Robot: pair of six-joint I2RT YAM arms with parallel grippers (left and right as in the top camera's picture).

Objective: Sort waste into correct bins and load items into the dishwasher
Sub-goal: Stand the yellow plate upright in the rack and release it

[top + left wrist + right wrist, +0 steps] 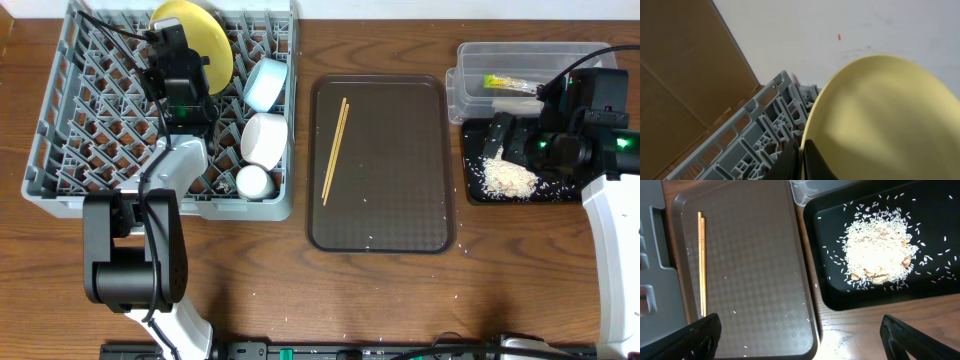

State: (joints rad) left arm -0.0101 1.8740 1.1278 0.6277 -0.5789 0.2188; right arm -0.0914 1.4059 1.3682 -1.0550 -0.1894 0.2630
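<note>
The table [250, 300] is of dark brown wood with a visible grain, and some single grains of rice lie on it near the brown tray [400, 225]. In the left wrist view a pale wall [850, 30] is behind the table, with one tiny orange spot on it, and a sheet of brown cardboard [680, 75] leans at the left.

The grey dish rack [60, 150] is on the left side. The yellow plate [880, 125] is on its edge at the far side of the rack, and the left gripper [801, 161] is closed on the rim of this plate, with one dark finger on each face. On the right side of the rack the light-blue bowl [266, 83], the white bowl [264, 138] and the small white cup [253, 181] are in one row, from far to near.

The chopsticks [334, 150] lie together on the left part of the brown tray, in the middle of the table.

On the right, the clear tub [470, 85] is far and holds the yellow-green packet [510, 84]. The black tray [825, 287] is just nearer and has a heap of rice [877, 252] with loose grains around it. The right gripper [800, 335] hangs over the place where the two trays meet; its jaws are wide apart and hold nothing.
</note>
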